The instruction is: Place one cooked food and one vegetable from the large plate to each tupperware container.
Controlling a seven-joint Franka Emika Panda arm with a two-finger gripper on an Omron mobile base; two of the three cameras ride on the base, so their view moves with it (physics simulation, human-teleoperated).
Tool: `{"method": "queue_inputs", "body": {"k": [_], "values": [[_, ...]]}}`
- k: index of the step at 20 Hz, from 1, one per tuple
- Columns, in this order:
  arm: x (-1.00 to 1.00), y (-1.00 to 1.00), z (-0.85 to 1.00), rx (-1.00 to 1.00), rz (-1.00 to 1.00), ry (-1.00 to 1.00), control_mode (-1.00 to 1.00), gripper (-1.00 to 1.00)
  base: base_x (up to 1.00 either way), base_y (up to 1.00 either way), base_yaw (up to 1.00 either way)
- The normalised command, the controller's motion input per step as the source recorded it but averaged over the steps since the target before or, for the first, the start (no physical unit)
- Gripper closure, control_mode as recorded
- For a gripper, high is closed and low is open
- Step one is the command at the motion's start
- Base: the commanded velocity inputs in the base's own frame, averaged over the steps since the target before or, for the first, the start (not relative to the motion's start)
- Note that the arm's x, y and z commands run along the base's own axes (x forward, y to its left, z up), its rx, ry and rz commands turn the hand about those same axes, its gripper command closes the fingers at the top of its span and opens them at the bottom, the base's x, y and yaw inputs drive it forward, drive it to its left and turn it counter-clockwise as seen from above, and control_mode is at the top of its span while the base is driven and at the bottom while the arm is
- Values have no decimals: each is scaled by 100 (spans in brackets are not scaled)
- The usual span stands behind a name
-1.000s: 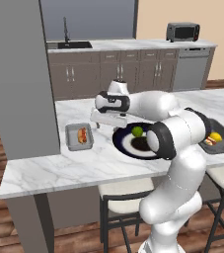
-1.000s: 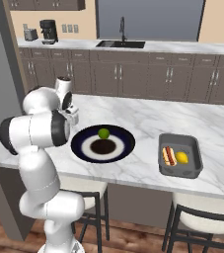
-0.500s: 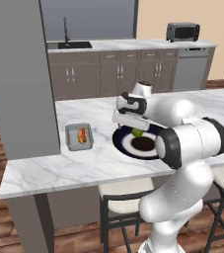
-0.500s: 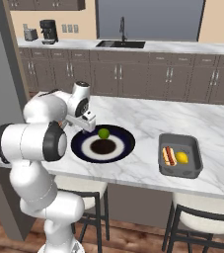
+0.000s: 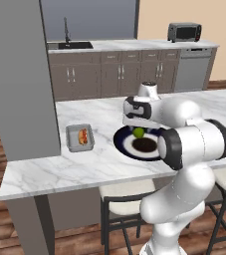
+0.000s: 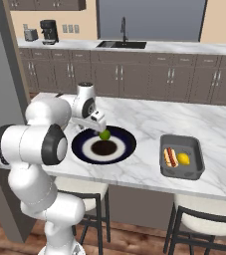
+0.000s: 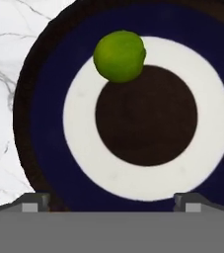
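Landmark for all positions: the large plate (image 5: 129, 145), dark navy with a white inner ring and dark centre, resting flat on the white marbled surface (image 5: 59, 167).

Gripper (image 6: 96, 124) hovers over the plate's far-left rim in the right base view, pointing down at the plate. Fingers (image 7: 34, 201) stand spread wide apart with nothing between them; in the hand view the two tips sit at either side of the lower edge, above the plate's outer band.

One green round item, a lime (image 7: 119, 56) by its look, lies on the plate where the white ring meets the dark centre, on the side away from the fingers in the hand view. It is apart from the fingers, not touched. In the base views it sits just in front of the gripper, toward the plate's far half (image 6: 105, 134).

Tupperware container A (image 6: 181, 156): grey rectangular tray, to the right of the plate in the right base view, well apart from it, near the surface's front edge. Holds a hot dog (image 6: 170, 156) and a yellow lemon-like piece (image 6: 183, 159) side by side.

Tupperware container B (image 5: 79, 137): grey tray on the opposite side of the plate, left of it in the left base view, apart from the rim. Holds a reddish hot-dog-like piece (image 5: 83, 136); the view is too small to tell whether anything else lies in it.
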Motion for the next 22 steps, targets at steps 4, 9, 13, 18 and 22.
{"method": "queue_inputs", "body": {"k": [4, 9, 13, 18, 22], "values": [[4, -35, 0, -21, 8, 0, -100, -100, 0, 0, 0], [16, -26, -1, -4, 12, 0, -100, -100, 0, 0, 0], [31, -23, -12, 0, 14, 2, -100, -100, 0, 0, 0], [30, -1, -13, 7, 21, 3, -100, -100, 0, 0, 0], [37, 0, -21, 3, 17, 0, -100, -100, 0, 0, 0]]}}
